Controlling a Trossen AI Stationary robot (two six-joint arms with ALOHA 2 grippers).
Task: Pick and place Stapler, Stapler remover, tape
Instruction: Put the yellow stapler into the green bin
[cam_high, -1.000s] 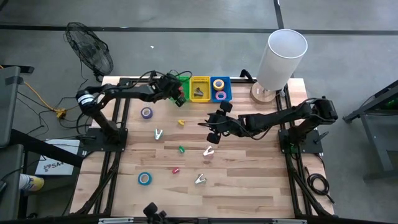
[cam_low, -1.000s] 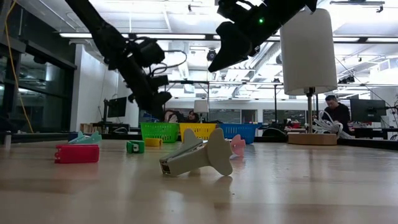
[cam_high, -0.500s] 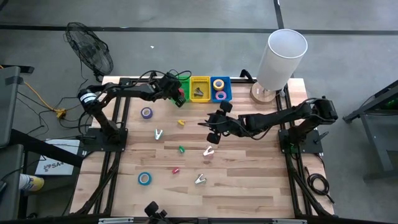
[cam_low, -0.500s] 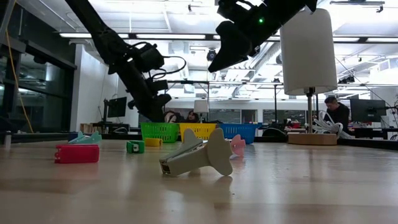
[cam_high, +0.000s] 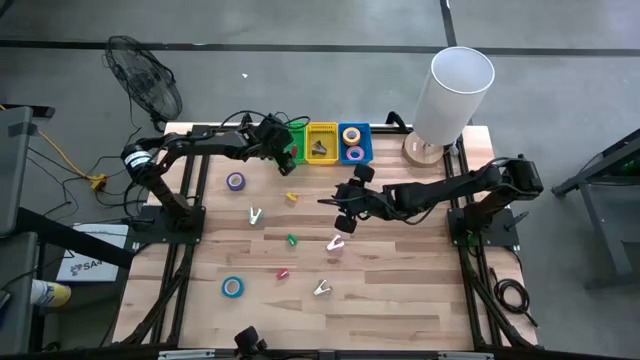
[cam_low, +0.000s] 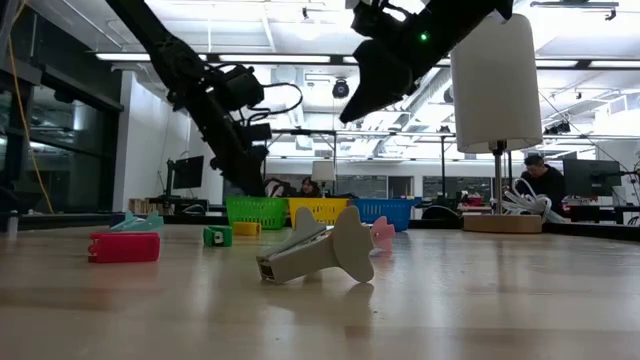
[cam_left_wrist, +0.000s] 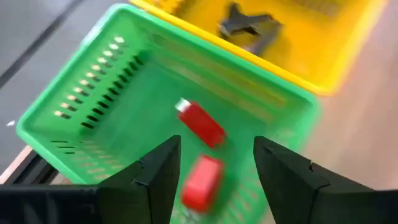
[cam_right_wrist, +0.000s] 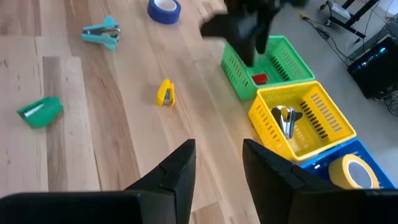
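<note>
The left tool (cam_left_wrist: 214, 177) has just gone from nearly pressed together to spread, and it hangs over the green basket (cam_left_wrist: 93, 99) at the far edge of the bench (cam_high: 400, 290) — the red stapler (cam_left_wrist: 200, 123) it was carrying now shows below and between its fingers, inside the basket and seemingly in mid-fall, with a second red stapler (cam_left_wrist: 200, 180) already lying under it. I judge that one more stapler is delivered and the left arm is free to go back for the next piece. In the high view the left tool (cam_high: 283, 142) sits right at the green basket (cam_high: 297, 140), beside the yellow basket (cam_high: 321, 143) holding a silvery staple remover and the blue basket (cam_high: 355, 142) holding tape rolls. The right tool (cam_right_wrist: 217, 165) waits above mid-bench with its fingers moderately parted and nothing between them; in the high view it (cam_high: 345, 205) hovers just beyond a pale staple remover (cam_high: 335, 242). Plenty is left on the bench: a purple tape roll (cam_high: 235, 181) near the left arm, a blue tape roll (cam_high: 232, 287) toward the near edge, a yellow stapler (cam_high: 291, 196), a green stapler (cam_high: 292, 240), a red stapler (cam_high: 283, 272), and two more staple removers (cam_high: 255, 215) — all well apart from the left tool.
</note>
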